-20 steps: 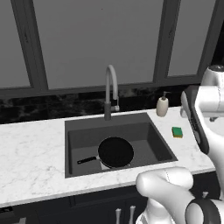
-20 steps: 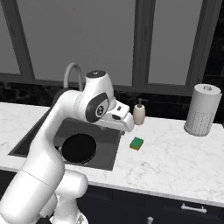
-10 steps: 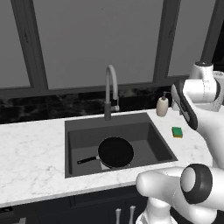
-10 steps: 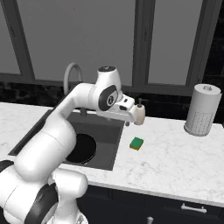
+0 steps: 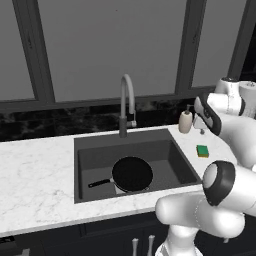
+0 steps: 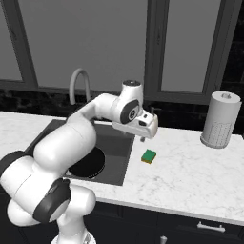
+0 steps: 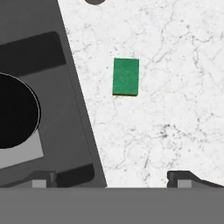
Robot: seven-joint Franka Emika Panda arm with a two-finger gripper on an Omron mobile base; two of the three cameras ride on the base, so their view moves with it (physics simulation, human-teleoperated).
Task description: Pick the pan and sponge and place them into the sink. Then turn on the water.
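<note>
Hand view: sponge (image 7: 126, 76) long axis runs top-bottom, beside sink (image 7: 70, 87); fingers (image 7: 181, 177) spread, released.

— What does the counter (image 6: 200, 176) look like?
— Polished white marble with fine grey veins, smooth right to its front edge.

— And the sink (image 5: 95, 160)?
— Matt dark grey, like a stone composite. The pan (image 5: 132, 173) in it is flat black with a dull sheen.

— The sponge (image 7: 126, 76)?
— Soft matt green, near the sink's right rim.

— The faucet (image 5: 126, 105)?
— Brushed grey metal. The paper towel roll (image 6: 220, 120) looks dimpled, matt white.
</note>
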